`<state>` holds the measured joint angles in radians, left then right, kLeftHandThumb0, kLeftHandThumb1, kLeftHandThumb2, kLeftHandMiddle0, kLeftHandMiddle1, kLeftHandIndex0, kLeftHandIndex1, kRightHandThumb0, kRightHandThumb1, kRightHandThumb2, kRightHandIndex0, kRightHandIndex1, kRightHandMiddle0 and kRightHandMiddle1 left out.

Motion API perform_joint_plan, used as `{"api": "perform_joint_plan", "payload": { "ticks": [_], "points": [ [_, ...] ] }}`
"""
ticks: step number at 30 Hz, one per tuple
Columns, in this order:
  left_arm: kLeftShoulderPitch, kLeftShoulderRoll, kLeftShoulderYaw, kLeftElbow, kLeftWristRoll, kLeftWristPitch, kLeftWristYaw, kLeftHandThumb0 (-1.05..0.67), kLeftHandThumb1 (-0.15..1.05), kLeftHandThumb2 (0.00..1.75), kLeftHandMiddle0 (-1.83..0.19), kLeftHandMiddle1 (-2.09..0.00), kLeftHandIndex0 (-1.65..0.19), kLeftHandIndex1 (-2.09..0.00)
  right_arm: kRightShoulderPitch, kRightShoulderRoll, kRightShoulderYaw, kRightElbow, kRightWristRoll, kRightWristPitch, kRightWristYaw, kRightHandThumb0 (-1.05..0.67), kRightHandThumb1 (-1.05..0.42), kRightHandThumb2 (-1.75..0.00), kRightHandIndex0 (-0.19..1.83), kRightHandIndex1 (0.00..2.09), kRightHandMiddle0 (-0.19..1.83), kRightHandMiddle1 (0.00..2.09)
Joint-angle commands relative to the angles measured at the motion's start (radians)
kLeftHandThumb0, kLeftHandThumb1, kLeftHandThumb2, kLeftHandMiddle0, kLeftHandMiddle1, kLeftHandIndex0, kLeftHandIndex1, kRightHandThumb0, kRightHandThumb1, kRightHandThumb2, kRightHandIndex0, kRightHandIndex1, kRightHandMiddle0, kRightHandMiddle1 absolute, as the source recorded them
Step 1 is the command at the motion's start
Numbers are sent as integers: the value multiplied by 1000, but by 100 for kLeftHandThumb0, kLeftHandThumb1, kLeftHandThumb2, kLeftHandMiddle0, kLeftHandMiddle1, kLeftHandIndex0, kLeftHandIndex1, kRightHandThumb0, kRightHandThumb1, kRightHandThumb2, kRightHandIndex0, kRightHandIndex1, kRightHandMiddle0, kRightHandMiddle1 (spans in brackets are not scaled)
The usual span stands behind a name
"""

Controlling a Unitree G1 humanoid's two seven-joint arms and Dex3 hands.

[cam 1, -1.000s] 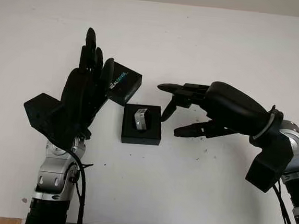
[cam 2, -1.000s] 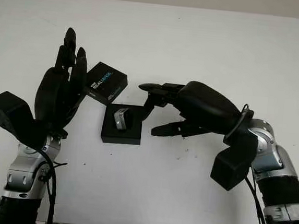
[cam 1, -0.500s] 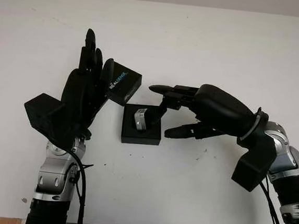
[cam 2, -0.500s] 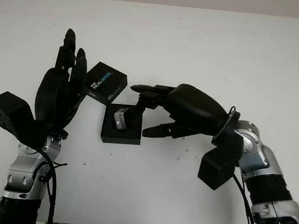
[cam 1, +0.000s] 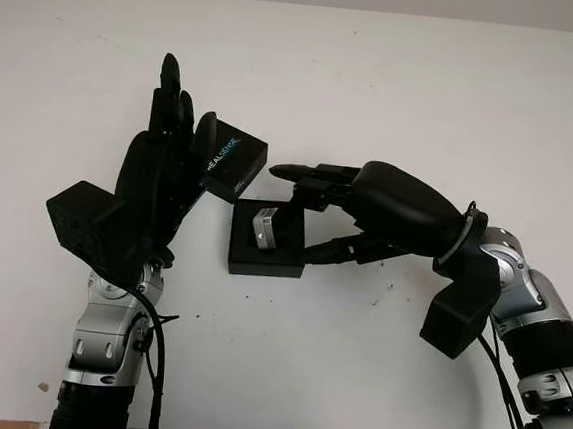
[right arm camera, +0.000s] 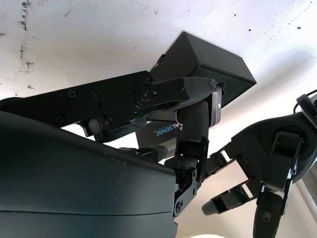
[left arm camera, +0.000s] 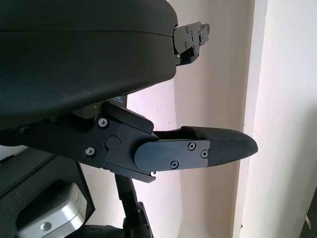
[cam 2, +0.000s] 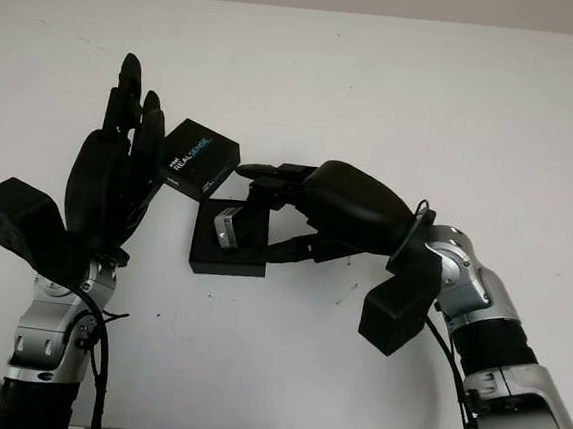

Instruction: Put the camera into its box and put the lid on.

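Observation:
The black box base (cam 1: pixel 266 256) lies on the white table (cam 1: pixel 399 74) at the centre. The silver camera (cam 1: pixel 264 226) sits tilted inside it. My right hand (cam 1: pixel 294 213) reaches in from the right, open, with its upper fingers (cam 1: pixel 300 173) over the box's far edge and its thumb (cam 1: pixel 332 250) by the right wall. In the right wrist view one finger (right arm camera: pixel 197 124) lies right against the camera (right arm camera: pixel 214 106). The black lid (cam 1: pixel 233 162), printed REALSENSE, leans tilted just beyond the box. My left hand (cam 1: pixel 183 110) stands upright and open, against the lid's left side.
Small dark specks (cam 1: pixel 386 283) mark the table to the right of the box. The table's far edge (cam 1: pixel 305 5) runs along the back, with bare surface on all sides of the hands.
My right hand has moved left, from beside the box to over it and up to the camera. The box and lid have not moved. The left hand has stayed put.

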<state>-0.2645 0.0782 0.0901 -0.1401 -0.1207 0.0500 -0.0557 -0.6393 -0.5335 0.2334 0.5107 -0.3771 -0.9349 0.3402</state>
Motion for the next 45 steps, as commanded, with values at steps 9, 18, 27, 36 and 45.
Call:
{"api": "perform_joint_plan", "payload": {
  "ticks": [9,18,27,36,45],
  "points": [
    [12,-4,1,-18,0,-7,7,-79,105,44,19,0,19,0,-31,80,47,2,-43,-6,-47,-56,-105,-14,37,0,15,98],
    [15,-5,-3,-22,2,-2,5,-78,105,47,19,0,19,0,-56,114,56,5,-72,-12,-91,-59,-105,-18,36,0,8,91],
    [19,-7,-1,-22,0,-5,5,-79,105,46,19,0,19,0,-69,134,70,2,-83,-12,-104,-59,-105,-18,36,0,2,85],
    [25,-3,0,-25,-2,-8,2,-78,105,47,19,0,19,0,-67,125,66,-9,-91,-3,-113,-59,-105,-17,35,0,4,81],
    [20,0,1,-21,-2,-5,-1,-79,105,45,19,0,19,0,-63,125,33,-20,-63,60,-135,-66,-98,-5,33,0,0,80]
  ]
}}
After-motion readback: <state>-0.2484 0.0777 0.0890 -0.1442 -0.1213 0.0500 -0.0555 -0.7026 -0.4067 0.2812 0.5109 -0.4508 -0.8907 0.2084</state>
